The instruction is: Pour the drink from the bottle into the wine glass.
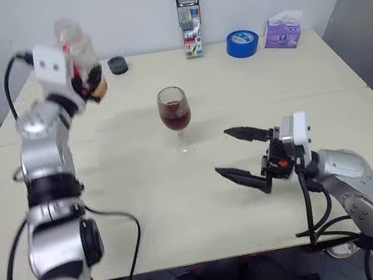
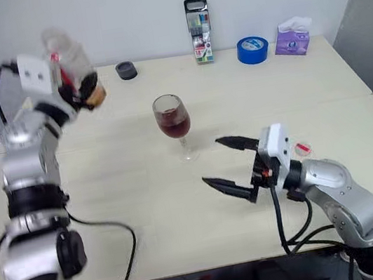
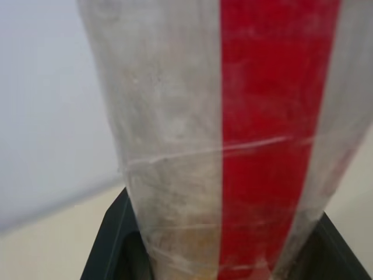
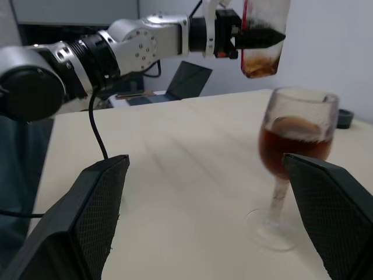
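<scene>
Spanning the scene, the worktop (image 1: 184,211) carries the glass (image 1: 175,117) near its middle, standing upright on its foot, bowl roughly half full of drink (image 1: 176,119), dark reddish-brown. So the pour looks done, judged from the fill.

Left arm holds the bottle (image 2: 67,56) up off the worktop, well left of the glass and apart from it, near the far left edge. Left tool (image 2: 82,85) is pinching the bottle low on its body; the wrist view has the striped wall (image 3: 233,146) right up between the black fingers (image 3: 108,245). Bottle is roughly upright, blurred, no cap that I can make out. Right wrist view gives only a brownish residue at the bottle's bottom (image 4: 259,64), so it reads as nearly empty.

Right tool (image 1: 245,152) is spread wide, holding nothing, hovering just above the worktop to the right of the glass, near but not touching.

Left to do, as I judge it: set the bottle down and release it. Risk is small; the glass stem is thin, so either arm brushing it could tip it.

Back edge clutter, all well clear: tape roll (image 1: 241,43), tissue pack (image 1: 282,31), marker box (image 1: 190,25), small dark lid (image 1: 118,65).
</scene>
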Robot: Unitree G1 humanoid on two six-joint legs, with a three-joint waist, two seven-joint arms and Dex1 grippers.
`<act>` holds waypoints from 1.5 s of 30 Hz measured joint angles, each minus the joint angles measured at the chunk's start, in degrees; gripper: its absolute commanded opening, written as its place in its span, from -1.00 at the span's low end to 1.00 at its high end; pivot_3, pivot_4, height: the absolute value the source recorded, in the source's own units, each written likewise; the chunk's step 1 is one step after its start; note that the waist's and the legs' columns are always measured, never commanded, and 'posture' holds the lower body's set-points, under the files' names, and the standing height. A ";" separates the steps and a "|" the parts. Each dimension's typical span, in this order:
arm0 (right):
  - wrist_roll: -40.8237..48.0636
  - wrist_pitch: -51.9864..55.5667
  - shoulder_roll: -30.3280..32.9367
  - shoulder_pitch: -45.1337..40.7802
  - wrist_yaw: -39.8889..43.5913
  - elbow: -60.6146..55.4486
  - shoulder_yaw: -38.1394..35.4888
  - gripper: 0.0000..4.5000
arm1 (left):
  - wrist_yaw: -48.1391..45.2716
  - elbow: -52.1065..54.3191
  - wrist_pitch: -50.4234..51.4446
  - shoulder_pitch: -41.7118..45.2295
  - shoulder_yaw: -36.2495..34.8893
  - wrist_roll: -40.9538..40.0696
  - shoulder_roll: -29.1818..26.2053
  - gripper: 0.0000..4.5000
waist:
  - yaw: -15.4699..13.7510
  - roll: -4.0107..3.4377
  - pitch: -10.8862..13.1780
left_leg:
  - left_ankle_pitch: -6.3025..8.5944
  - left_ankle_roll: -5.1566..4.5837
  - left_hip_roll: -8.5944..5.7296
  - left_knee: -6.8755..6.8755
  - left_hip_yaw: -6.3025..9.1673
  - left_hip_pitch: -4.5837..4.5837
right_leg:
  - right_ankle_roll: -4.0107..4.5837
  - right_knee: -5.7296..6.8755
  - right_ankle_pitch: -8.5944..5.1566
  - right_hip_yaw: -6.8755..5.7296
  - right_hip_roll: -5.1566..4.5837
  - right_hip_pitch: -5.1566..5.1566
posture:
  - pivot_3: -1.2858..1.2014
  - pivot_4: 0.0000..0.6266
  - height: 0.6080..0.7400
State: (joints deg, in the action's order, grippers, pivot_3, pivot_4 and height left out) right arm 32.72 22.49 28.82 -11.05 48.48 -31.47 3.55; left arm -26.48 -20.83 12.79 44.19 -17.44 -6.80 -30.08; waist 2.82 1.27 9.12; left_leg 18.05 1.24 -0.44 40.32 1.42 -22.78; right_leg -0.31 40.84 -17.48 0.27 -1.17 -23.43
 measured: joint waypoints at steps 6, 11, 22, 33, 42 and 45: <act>-0.29 -3.45 0.36 -0.35 3.59 2.67 0.38 1.00 | 3.74 14.94 4.64 -13.56 -3.93 -7.20 5.60 -0.23 | -1.19 0.07 -0.02 | 0.03 -0.04 -0.01 0.41 0.02 0.20 | -0.03 0.20 0.03 0.02 0.03 0.32 | 0.03 -0.52 1.00; -1.01 -3.95 0.01 -1.28 4.00 4.75 1.43 1.00 | 4.35 12.11 -0.36 -20.65 -4.82 -9.11 10.02 -0.23 | -1.37 0.11 -0.05 | 0.08 -0.14 -0.02 0.42 0.02 0.25 | -0.04 0.20 0.06 0.02 0.04 0.35 | 0.03 -0.52 1.00; -1.10 -3.31 0.24 -1.98 3.92 5.51 2.10 1.00 | 4.31 -4.32 -12.25 -18.58 -4.09 -8.64 10.86 -0.23 | -1.35 0.14 -0.07 | 0.14 -0.24 -0.02 0.41 0.01 0.24 | -0.04 0.20 0.06 0.01 0.04 0.33 | 0.03 -0.52 1.00; 0.03 1.35 -0.08 -4.27 0.13 4.53 2.10 1.00 | 4.40 -9.48 -15.74 -16.35 -2.62 -8.41 9.75 0.36 | -1.33 0.13 -0.07 | 0.14 -0.24 -0.01 0.41 0.02 0.25 | -0.03 0.20 0.07 0.01 0.04 0.33 | 0.03 -0.52 1.00; 0.04 2.65 -0.15 -4.45 -1.23 4.12 2.12 1.00 | 4.09 -11.73 -15.69 -16.41 -1.89 -8.46 9.29 0.98 | -1.32 0.14 -0.07 | 0.15 -0.25 -0.01 0.40 0.03 0.21 | -0.03 0.18 0.06 0.00 0.04 0.30 | 0.03 -0.52 1.00; -0.01 2.62 -0.19 -4.34 -1.21 4.12 2.14 1.00 | 3.52 -11.49 -15.68 -16.61 -1.88 -8.51 9.06 0.98 | -1.32 0.14 -0.07 | 0.15 -0.25 -0.01 0.39 0.03 0.21 | -0.03 0.17 0.06 0.00 0.04 0.30 | 0.03 -0.52 1.00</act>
State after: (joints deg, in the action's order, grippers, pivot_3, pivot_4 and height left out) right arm 32.70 25.12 28.64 -15.39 47.26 -27.35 5.69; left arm -22.96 -32.32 -2.89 27.57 -19.32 -15.31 -21.02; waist 1.50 1.40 9.05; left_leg 18.20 0.99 -0.45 40.71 1.45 -22.57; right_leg -0.35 41.01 -17.41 0.27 -1.13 -23.13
